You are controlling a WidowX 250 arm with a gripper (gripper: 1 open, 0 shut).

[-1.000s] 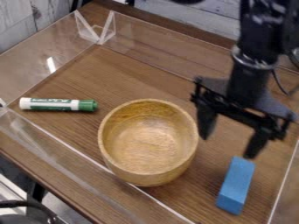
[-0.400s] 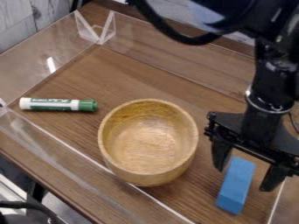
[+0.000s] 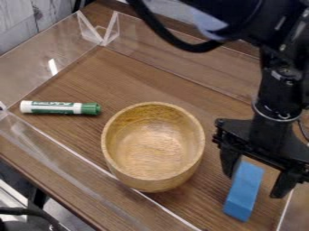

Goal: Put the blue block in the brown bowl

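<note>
The blue block lies flat on the wooden table near the front right edge, its long side pointing away from the camera. My gripper stands open directly over it, one black finger to its left and the other to its right, straddling the block's far end. The brown bowl sits upright and empty just left of the block, close to the left finger.
A green-and-white marker lies at the left. Clear plastic walls border the table at the back and left. The table's front edge runs close below the bowl and block.
The arm has come down and slightly toward the front until its open fingers straddle the blue block. In the last half second it barely moved.
</note>
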